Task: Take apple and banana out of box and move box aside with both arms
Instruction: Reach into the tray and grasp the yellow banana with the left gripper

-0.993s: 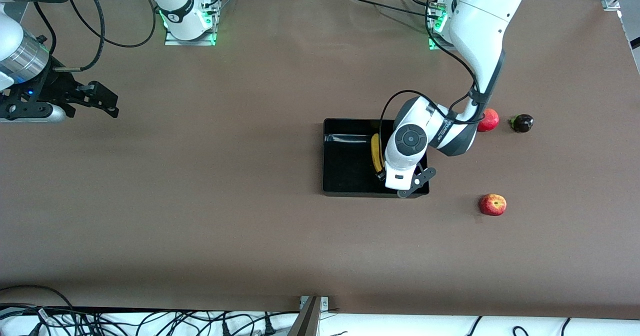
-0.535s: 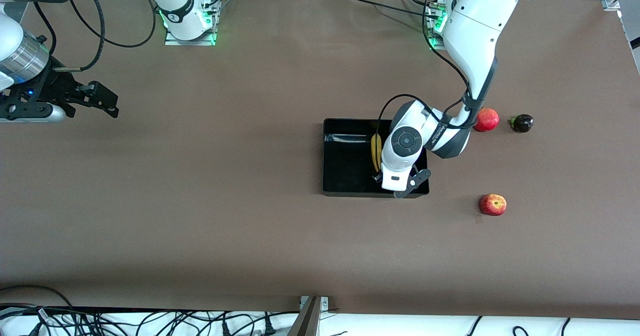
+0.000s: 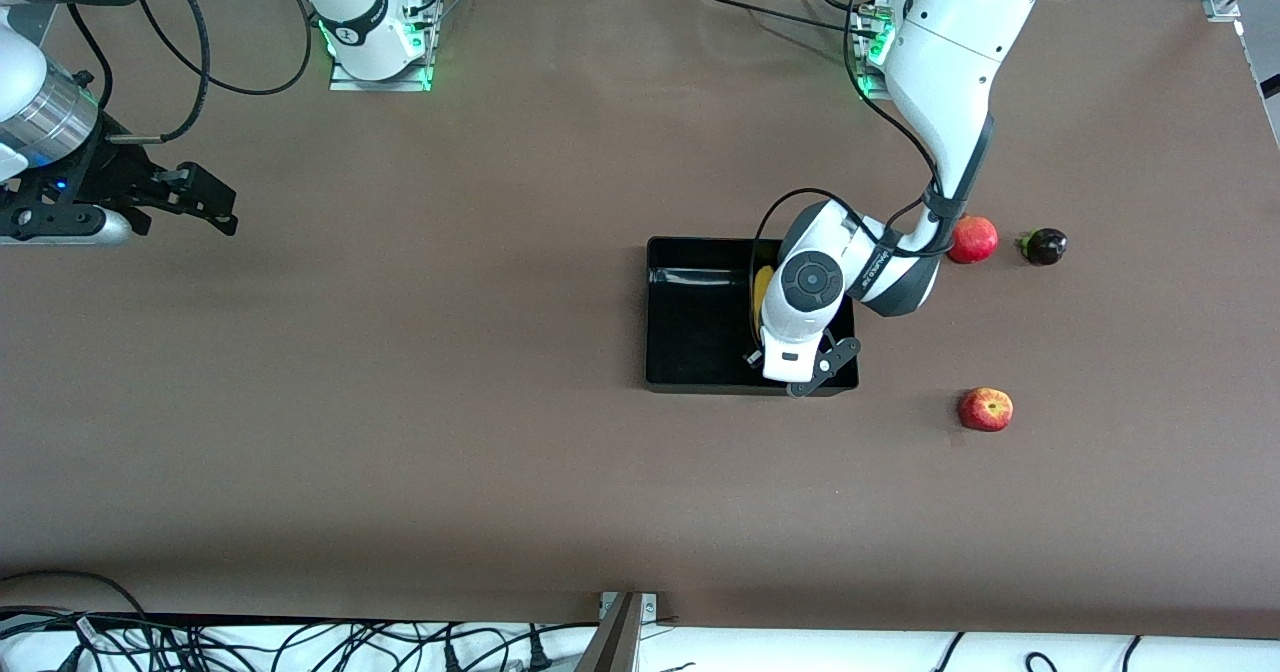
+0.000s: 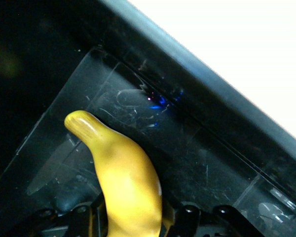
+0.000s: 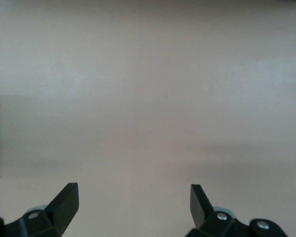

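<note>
The black tray (image 3: 700,337) lies mid-table. My left gripper (image 3: 792,354) is low inside it, at the end toward the left arm, shut on the yellow banana (image 3: 762,287). In the left wrist view the banana (image 4: 123,173) sticks out from between the jaws of my left gripper (image 4: 130,228), over the tray floor (image 4: 197,163) close to its wall. The red apple with yellow patches (image 3: 986,409) lies on the table beside the tray, toward the left arm's end. My right gripper (image 3: 212,207) waits open and empty over bare table at the right arm's end, and the right wrist view (image 5: 133,197) shows nothing between its fingers.
A round red fruit (image 3: 973,240) and a small dark purple fruit (image 3: 1044,246) lie farther from the front camera than the apple, next to the left arm's forearm. Cables run along the table's near edge.
My left gripper has sunk lower into the tray and closed on the banana. The right arm has not moved.
</note>
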You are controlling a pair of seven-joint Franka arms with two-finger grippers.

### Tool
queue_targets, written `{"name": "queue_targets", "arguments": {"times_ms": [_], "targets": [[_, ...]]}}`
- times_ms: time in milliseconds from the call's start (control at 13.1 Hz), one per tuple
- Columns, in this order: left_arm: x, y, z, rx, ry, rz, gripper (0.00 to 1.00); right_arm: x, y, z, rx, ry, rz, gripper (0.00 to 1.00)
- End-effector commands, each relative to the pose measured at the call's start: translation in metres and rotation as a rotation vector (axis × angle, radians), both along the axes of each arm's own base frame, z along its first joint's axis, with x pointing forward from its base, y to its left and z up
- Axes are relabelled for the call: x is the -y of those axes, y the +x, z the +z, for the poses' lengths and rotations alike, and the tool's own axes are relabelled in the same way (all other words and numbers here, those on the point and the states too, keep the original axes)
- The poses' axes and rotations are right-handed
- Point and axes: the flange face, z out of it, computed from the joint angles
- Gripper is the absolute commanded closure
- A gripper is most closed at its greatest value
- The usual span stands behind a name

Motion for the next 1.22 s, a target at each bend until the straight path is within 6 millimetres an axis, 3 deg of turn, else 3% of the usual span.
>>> {"name": "queue_targets", "arguments": {"times_ms": [0, 535, 840, 1145], "targets": [[0.008, -0.004, 0.002, -0.003, -0.002, 0.004, 1.0, -0.004, 0.001, 0.004, 0.006, 0.004, 0.005, 0.0], [0.011, -0.003, 0.045, -0.02, 0.01, 0.009, 1.0, -0.004, 0.002, 0.005, 0.015, 0.005, 0.005, 0.0], [0.013, 0.004, 0.091, -0.067, 0.024, 0.024, 1.0, -0.003, 0.002, 0.005, 0.015, 0.005, 0.003, 0.0], [0.007, 0.009, 0.158, -0.156, -0.017, -0.021, 1.0, -0.009, 0.006, 0.0, 0.02, 0.004, 0.011, 0.0]]}}
